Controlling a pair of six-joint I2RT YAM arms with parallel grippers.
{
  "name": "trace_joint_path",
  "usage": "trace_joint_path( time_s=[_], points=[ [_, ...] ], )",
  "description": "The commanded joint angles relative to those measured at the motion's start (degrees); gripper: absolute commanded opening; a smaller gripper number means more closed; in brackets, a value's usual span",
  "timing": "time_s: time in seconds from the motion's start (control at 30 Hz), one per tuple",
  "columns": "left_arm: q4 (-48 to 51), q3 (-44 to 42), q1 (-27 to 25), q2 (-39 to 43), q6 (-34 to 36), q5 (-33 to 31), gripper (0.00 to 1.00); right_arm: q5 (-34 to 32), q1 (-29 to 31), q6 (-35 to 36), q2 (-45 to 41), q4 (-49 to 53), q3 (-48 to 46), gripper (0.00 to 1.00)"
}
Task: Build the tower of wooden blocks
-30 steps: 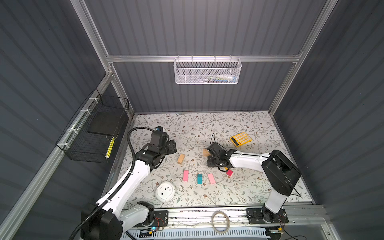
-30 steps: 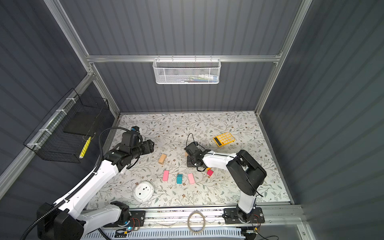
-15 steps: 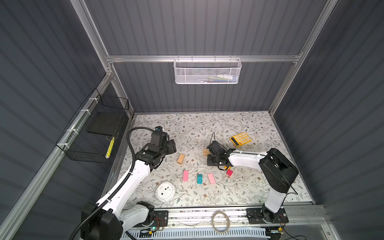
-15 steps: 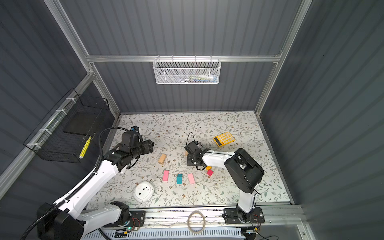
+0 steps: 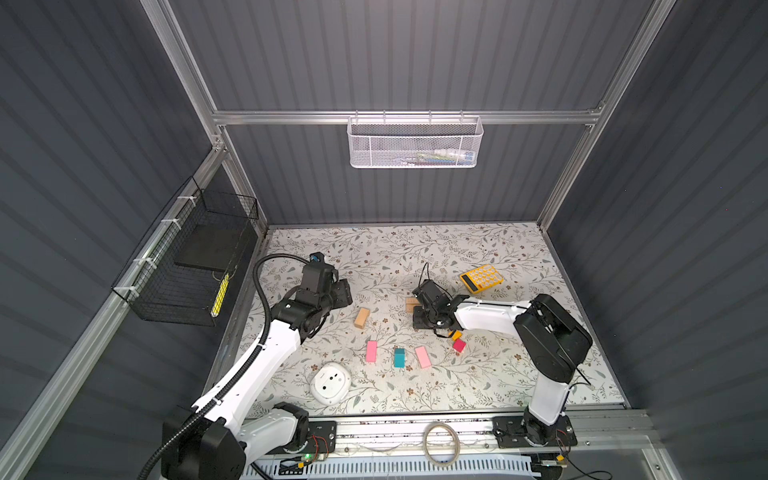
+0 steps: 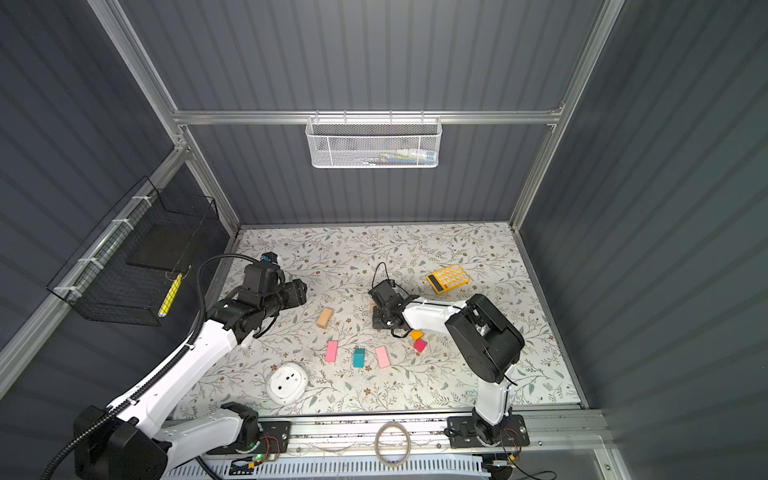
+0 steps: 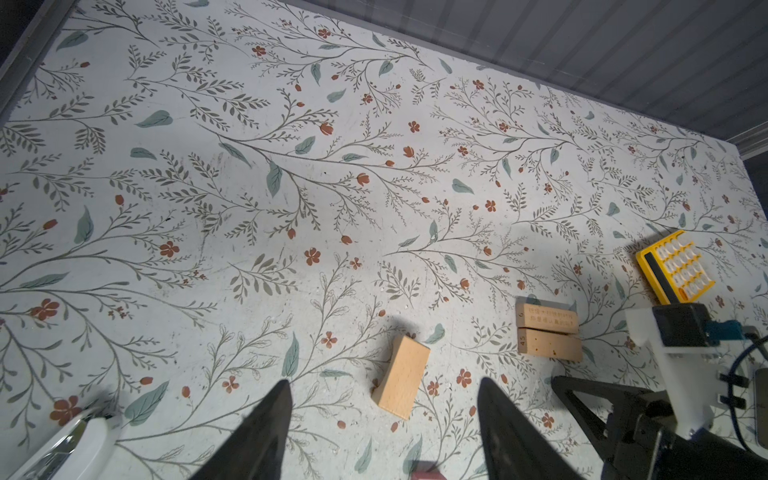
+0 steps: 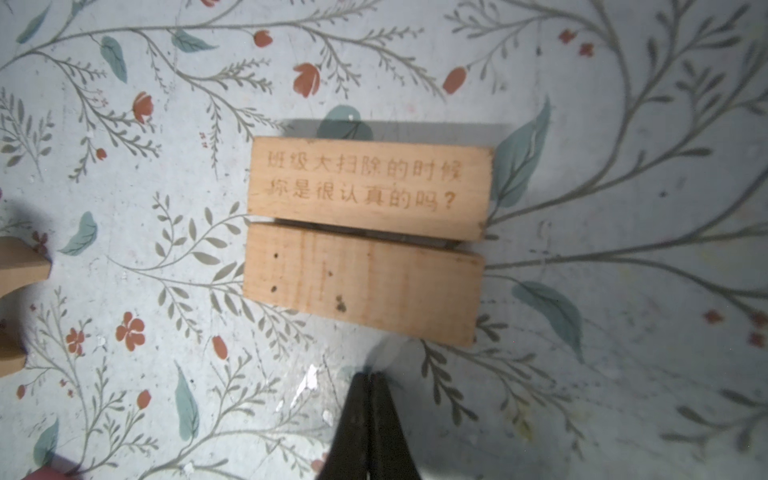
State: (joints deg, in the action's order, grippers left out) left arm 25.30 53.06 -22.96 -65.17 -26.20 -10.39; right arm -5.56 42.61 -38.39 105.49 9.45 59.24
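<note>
Two tan bars lie side by side on the floral mat, an inscribed bar (image 8: pixel 365 187) and a plain bar (image 8: pixel 361 282); in a top view this pair (image 5: pixel 410 305) is half hidden by my right gripper (image 5: pixel 419 319). In its wrist view the right gripper (image 8: pixel 371 376) is shut and empty, its tips just short of the plain bar. A third tan bar (image 5: pixel 362 318) lies alone. My left gripper (image 7: pixel 384 381) is open above the mat with that bar (image 7: pixel 401 382) in sight between its fingers. Two pink slabs (image 5: pixel 371 351) (image 5: pixel 423 357), a teal block (image 5: pixel 399 357), an orange cube (image 5: pixel 456 335) and a red cube (image 5: pixel 459 345) lie nearer the front.
A yellow calculator (image 5: pixel 481 279) lies behind the right arm. A white round device (image 5: pixel 331 383) sits at the front left. A black wire basket (image 5: pixel 195 266) hangs on the left wall and a white mesh basket (image 5: pixel 415 143) on the back wall.
The right arm has shifted a little beside the pair of tan bars, its gripper still shut. The left arm has not moved.
</note>
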Motion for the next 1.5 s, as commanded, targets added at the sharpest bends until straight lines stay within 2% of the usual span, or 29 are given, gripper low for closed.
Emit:
trace_joint_path(
  time_s=[0.0, 1.47],
  points=[
    [0.9, -0.4, -0.4, -0.4, 0.2, -0.7, 0.71, -0.5, -0.3, -0.5, 1.1, 0.3, 1.0, 0.00],
    [0.9, -0.5, -0.4, 0.2, 1.0, -0.8, 0.71, -1.0, -1.7, -2.0, 3.3, -0.8, 1.8, 0.00]
  ],
)
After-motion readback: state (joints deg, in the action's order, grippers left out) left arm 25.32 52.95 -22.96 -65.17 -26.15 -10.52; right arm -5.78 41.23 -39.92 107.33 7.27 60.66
